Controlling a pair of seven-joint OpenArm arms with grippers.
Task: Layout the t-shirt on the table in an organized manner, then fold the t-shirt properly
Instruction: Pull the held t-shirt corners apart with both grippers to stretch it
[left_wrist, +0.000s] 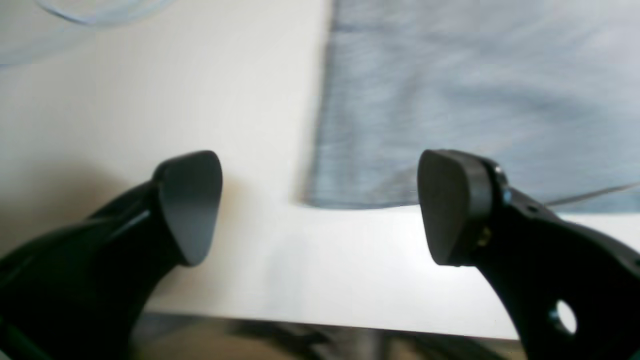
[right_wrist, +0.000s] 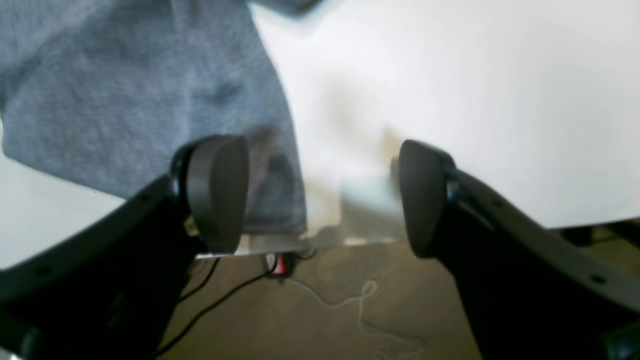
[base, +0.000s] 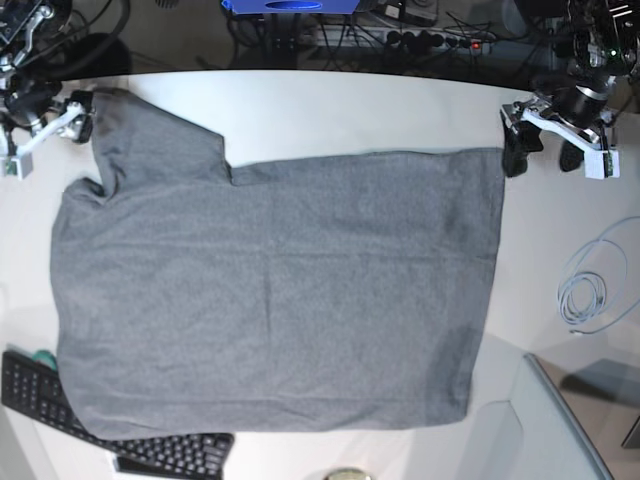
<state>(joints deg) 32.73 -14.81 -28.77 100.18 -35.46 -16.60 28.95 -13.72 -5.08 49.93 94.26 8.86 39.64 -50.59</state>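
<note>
The heather-grey t-shirt (base: 270, 290) lies spread flat on the white table (base: 350, 110), hem toward the right and one sleeve (base: 150, 145) at the upper left. My left gripper (base: 543, 152) hovers by the hem's far corner. In the left wrist view that corner of the t-shirt (left_wrist: 450, 100) lies on the table (left_wrist: 150, 100), just beyond the left gripper (left_wrist: 320, 207), which is open and empty. My right gripper (base: 78, 118) sits at the sleeve's end. In the right wrist view the right gripper (right_wrist: 320, 195) is open, its left finger (right_wrist: 220, 192) over the sleeve (right_wrist: 125, 90).
A black keyboard (base: 100, 420) lies at the front left, partly under the shirt. A coiled pale cable (base: 585, 290) rests on the table at the right. A grey panel (base: 565, 420) stands at the front right. Cables (right_wrist: 225, 295) trail on the floor past the table edge.
</note>
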